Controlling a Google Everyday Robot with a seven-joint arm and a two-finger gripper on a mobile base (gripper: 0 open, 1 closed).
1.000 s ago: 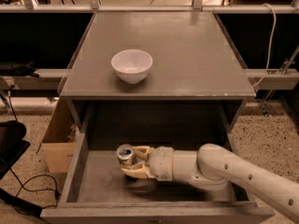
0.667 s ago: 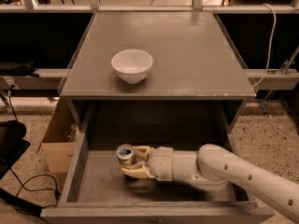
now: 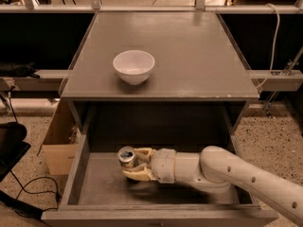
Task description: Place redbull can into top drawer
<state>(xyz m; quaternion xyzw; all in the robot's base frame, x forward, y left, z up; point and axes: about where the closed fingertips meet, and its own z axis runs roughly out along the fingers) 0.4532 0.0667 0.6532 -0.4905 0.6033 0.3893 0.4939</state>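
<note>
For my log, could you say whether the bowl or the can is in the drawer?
The can, held by the end effector in the drawer; the bowl sits on the cabinet top.

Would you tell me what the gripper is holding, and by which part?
The gripper, inside the top drawer, holds the redbull can upright by its sides, just below the silver top.

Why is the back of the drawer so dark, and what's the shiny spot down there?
Camera view: the cabinet top seems to block the light, so the back of the top drawer falls in shadow; the shiny spot is glare on the silver top of the redbull can, gripped by the tool inside the drawer; the white bowl up top is brightly lit.
</note>
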